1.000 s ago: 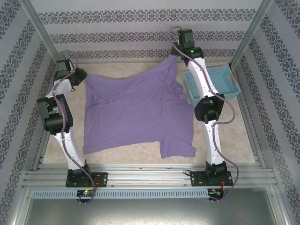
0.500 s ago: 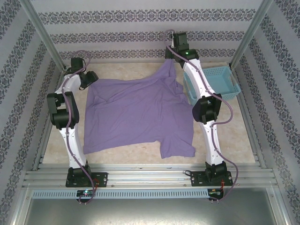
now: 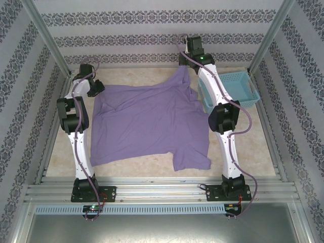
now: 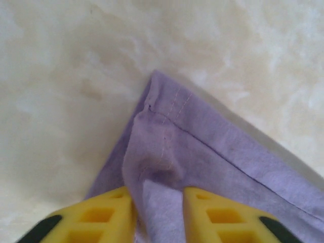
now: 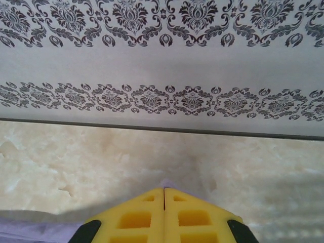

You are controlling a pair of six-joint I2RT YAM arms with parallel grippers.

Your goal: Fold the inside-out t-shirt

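The lavender t-shirt (image 3: pixel 147 121) lies spread across the marble table, one sleeve pointing to the near right. My left gripper (image 3: pixel 95 89) sits at its far left corner. In the left wrist view the yellow fingers (image 4: pixel 101 212) straddle a bunched fold of the hemmed corner (image 4: pixel 167 116), so my left gripper (image 4: pixel 159 191) is still closing on the shirt. My right gripper (image 3: pixel 183 62) holds the far right corner raised near the back wall. Its jaws (image 5: pixel 163 190) are pressed together, with a sliver of purple cloth (image 5: pixel 174 184) at the tips.
A light blue lattice basket (image 3: pixel 238 88) stands at the back right, partly behind the right arm (image 3: pixel 223 116). Patterned walls close in the back and both sides. Bare table (image 3: pixel 152 164) shows along the near edge below the shirt.
The left arm reached down and right to the shirt's far left corner, its jaws widening, then closing on the cloth. The right gripper shifted slightly to the near left, still holding its corner.
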